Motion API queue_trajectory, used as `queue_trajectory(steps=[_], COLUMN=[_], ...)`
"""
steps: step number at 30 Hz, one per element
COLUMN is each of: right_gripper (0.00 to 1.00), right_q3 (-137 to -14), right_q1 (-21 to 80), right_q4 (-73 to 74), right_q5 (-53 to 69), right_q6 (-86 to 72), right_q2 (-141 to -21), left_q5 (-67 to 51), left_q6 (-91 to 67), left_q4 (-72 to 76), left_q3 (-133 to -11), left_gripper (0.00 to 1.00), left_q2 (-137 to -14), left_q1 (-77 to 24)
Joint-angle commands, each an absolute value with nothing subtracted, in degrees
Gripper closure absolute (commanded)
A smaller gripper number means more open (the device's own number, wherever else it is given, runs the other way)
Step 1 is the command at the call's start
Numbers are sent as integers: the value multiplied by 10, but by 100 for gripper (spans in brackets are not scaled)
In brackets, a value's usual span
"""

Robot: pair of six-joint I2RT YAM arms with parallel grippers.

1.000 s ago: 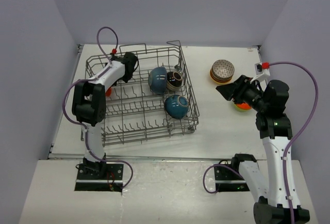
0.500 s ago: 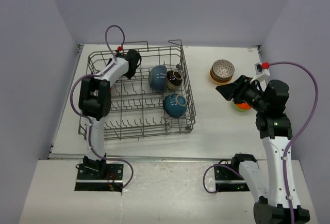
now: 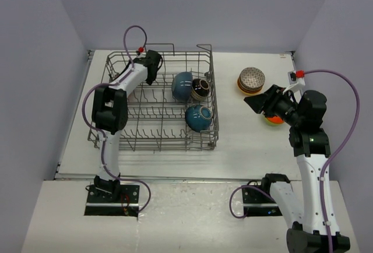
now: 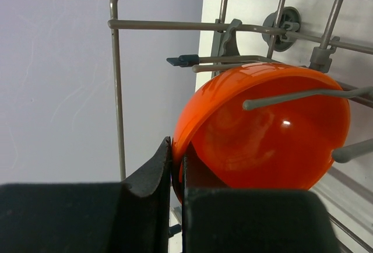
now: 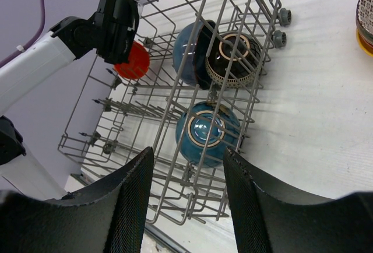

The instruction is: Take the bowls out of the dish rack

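The grey wire dish rack (image 3: 151, 148) sits on the left half of the table. My left gripper (image 3: 150, 66) is at its far left corner, shut on the rim of an orange-red bowl (image 4: 268, 130) that stands among the tines; the bowl also shows in the right wrist view (image 5: 133, 60). Three bowls stand at the rack's right end: a dark blue one (image 3: 182, 85), a black patterned one (image 3: 201, 88) and a blue one (image 3: 198, 118). My right gripper (image 3: 259, 102) is open and empty, raised to the right of the rack.
A stack of bowls topped by a patterned one (image 3: 251, 81) stands on the table at the far right. An orange and lime bowl (image 3: 273, 120) lies partly hidden under my right wrist. Grey walls close in on the table's left, back and right.
My left gripper has moved right and towards the back wall while holding the orange-red bowl. The rack has turned and shifted with it. The right arm has not moved.
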State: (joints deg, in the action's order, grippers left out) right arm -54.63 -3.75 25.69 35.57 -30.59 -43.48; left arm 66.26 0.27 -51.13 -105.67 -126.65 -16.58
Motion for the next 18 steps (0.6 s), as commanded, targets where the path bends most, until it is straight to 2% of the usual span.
queue_trajectory(steps=[1,8,15,18], right_gripper=[48,48,48,48], right_q3=[-555,-547,-547,-545], right_q1=[-36,-36,-36,-36], right_q4=[241,233,226,224], right_q5=[357,369,383,386], right_q6=[-301,-304,-306,-305], right_q2=[-427,-425,-424,-421], left_q5=[749,824,884,888], left_q6=[61,140,411,469], left_q4=[-427,-370,-46,19], left_q3=[-1083,-1071,-952,-942], left_gripper=[100,100,100,100], left_q2=[-1247,-1224,-1154,-1144], left_q1=[-178,-192,-201,-201])
